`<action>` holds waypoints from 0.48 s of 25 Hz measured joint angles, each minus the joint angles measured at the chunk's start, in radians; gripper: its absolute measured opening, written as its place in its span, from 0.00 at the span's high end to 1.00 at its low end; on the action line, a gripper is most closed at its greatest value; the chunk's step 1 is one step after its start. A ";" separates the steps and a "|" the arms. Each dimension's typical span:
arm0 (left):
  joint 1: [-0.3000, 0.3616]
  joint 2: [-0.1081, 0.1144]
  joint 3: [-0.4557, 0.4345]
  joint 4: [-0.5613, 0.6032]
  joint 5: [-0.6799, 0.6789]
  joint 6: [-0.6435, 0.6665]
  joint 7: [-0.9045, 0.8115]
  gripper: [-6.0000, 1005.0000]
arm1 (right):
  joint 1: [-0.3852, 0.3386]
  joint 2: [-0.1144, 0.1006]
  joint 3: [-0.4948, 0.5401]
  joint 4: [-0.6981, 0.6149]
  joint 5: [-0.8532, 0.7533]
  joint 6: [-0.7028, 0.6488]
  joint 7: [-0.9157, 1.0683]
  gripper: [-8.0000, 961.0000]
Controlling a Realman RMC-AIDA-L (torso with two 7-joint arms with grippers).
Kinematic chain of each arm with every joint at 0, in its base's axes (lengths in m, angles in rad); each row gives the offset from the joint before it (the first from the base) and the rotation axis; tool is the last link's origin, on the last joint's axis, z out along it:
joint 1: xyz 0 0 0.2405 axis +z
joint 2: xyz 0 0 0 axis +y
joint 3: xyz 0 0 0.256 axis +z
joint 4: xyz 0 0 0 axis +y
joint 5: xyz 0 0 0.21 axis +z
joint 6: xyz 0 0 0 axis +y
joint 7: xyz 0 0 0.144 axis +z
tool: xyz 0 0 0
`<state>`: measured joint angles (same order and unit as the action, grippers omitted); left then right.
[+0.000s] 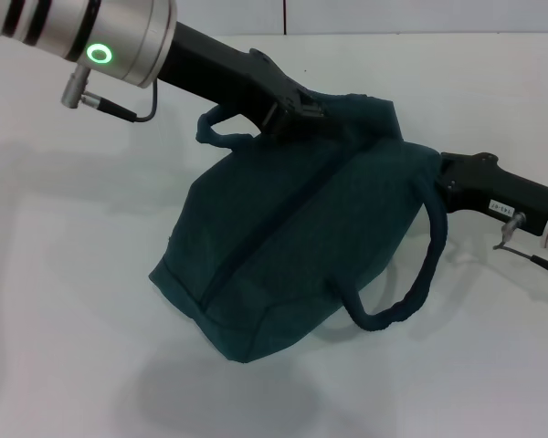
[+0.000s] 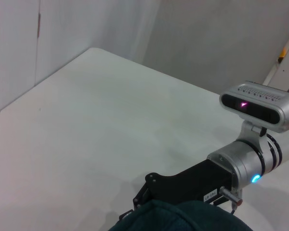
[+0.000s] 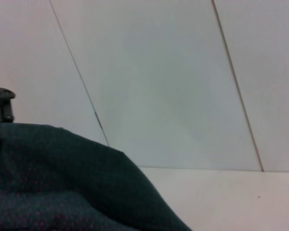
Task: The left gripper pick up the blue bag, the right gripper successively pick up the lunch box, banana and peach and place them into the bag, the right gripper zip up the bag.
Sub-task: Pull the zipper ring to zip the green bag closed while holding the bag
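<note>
The blue bag (image 1: 292, 246) is dark teal cloth, bulging and tilted, with its lower end on the white table (image 1: 64, 274). My left gripper (image 1: 297, 114) is shut on the bag's upper edge beside one handle loop (image 1: 221, 128). The other handle (image 1: 420, 274) hangs down on the right. My right gripper (image 1: 441, 179) is against the bag's right upper edge, its fingertips hidden behind the cloth. The left wrist view shows the right arm's gripper (image 2: 149, 195) at the bag (image 2: 183, 216). The bag fills the low part of the right wrist view (image 3: 62, 183). The lunch box, banana and peach are out of view.
The white table stretches around the bag, with a wall (image 3: 159, 72) behind it. The right arm's wrist camera (image 2: 257, 106) shows in the left wrist view.
</note>
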<state>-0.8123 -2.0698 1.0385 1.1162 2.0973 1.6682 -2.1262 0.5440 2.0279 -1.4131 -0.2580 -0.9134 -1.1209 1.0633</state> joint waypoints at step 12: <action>0.010 0.013 -0.015 -0.010 -0.017 0.009 0.009 0.94 | -0.022 -0.001 -0.013 -0.008 0.080 0.026 -0.018 0.97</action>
<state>-0.8025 -2.0564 1.0233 1.1057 2.0800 1.6777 -2.1172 0.5217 2.0266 -1.4263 -0.2660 -0.8330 -1.0952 1.0449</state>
